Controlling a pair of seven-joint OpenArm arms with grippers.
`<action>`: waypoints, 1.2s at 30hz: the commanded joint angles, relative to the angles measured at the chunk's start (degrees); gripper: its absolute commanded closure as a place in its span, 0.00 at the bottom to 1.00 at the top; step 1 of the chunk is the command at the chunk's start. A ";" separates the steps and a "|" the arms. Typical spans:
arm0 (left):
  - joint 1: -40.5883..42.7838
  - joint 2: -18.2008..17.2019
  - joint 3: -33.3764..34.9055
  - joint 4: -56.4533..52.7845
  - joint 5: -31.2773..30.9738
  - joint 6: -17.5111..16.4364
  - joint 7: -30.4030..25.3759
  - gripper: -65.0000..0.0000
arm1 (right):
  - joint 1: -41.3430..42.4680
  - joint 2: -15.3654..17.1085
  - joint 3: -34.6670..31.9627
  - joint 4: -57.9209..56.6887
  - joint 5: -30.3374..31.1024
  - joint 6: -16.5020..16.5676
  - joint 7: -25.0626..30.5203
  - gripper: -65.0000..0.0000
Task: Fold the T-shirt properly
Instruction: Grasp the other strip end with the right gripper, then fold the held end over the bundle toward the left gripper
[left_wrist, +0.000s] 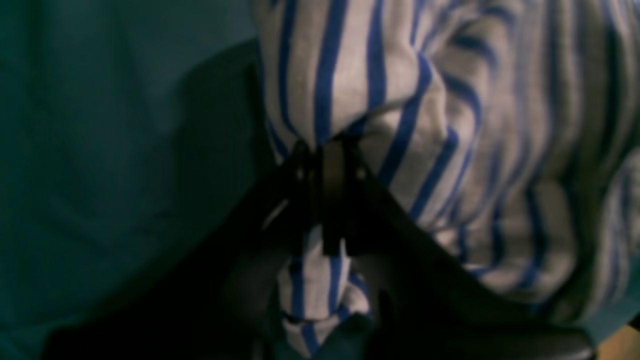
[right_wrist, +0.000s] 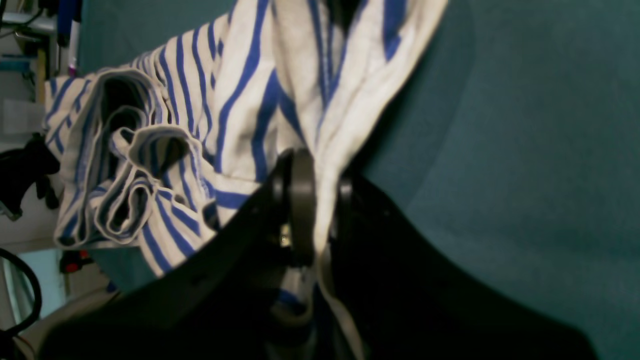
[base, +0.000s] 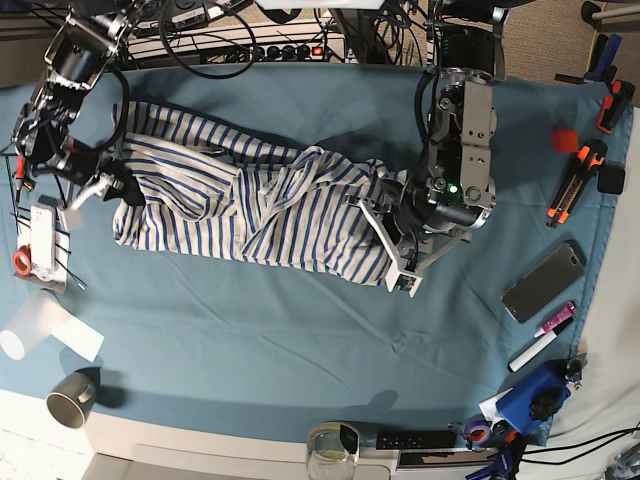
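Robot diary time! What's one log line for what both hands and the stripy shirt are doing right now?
left hand: shut on T-shirt | right hand: shut on T-shirt | T-shirt: bunched on teal tablecloth, not folded

The T-shirt (base: 250, 205), white with thin blue stripes, lies crumpled and stretched lengthwise across the far half of the tablecloth (base: 300, 350), nearer its far edge than its near one. Folds bunch through its middle, and both of its ends are gathered into tight, pinched ridges.
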 joint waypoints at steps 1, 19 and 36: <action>-0.76 0.20 0.00 1.01 -1.18 -0.22 -0.81 1.00 | 1.92 1.55 -0.13 0.46 0.33 0.09 -0.23 1.00; 4.94 0.33 2.67 1.01 -11.80 -3.23 -0.90 1.00 | 26.18 5.31 -16.76 0.46 1.25 1.84 -0.23 1.00; 4.92 0.33 13.35 1.01 -0.59 1.86 -1.07 1.00 | 32.96 2.40 -47.54 0.46 25.12 3.93 -0.23 1.00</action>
